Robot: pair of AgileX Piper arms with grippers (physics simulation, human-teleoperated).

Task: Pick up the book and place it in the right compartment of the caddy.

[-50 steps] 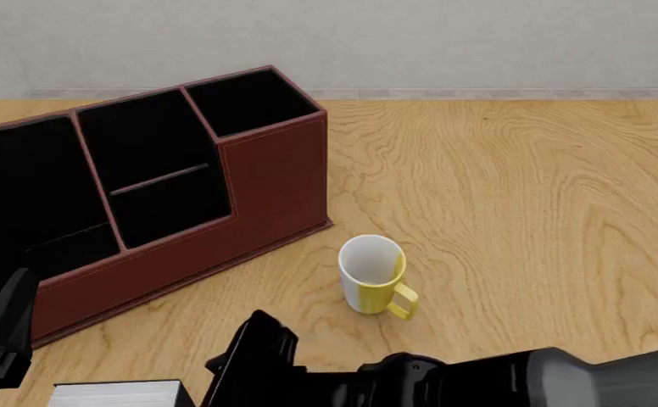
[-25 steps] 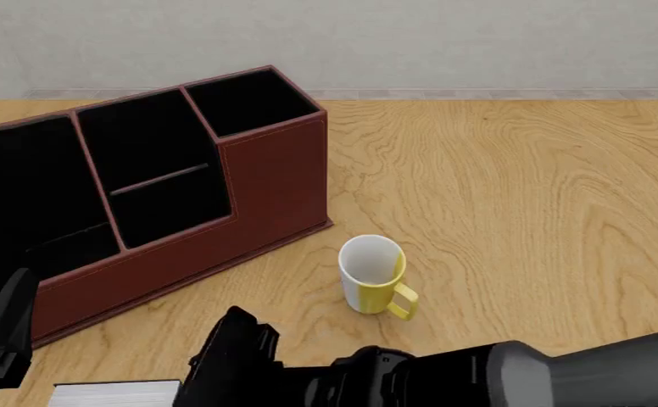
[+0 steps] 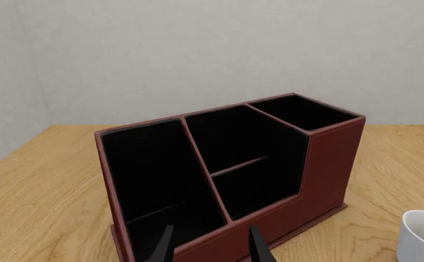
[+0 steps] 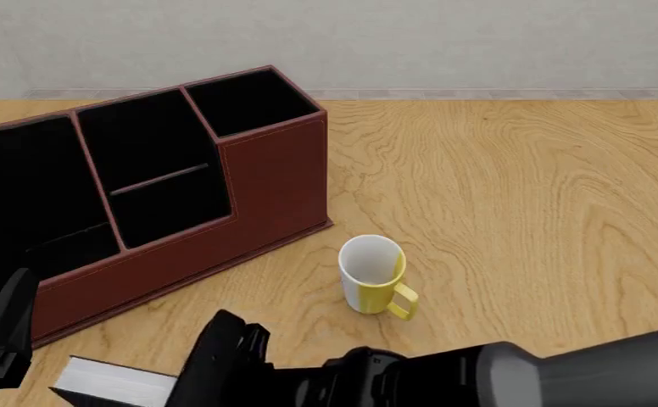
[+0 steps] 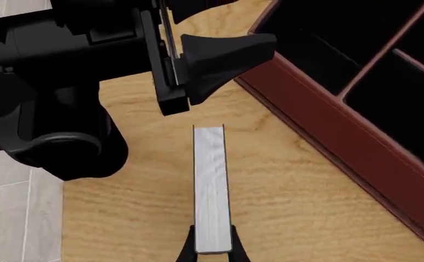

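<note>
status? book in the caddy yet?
Not yet. Done: right gripper is closed on the book, page edge showing between its fingers. In hand: book tilted at the table's near edge. Left: carry it to the caddy and drop it in the right compartment, which looks vacant.

Both arms are matt black with smooth, rounded casings and no cables, screws or markings to be seen. The right arm point(image 4: 510, 377) has a thick tube-like link shading from black to dark grey, ending in a blocky black wrist. The left gripper point(image 5: 197, 60) has a boxy body with a round joint housing and thin, wedge-shaped black fingers point(image 3: 257, 248).
</note>
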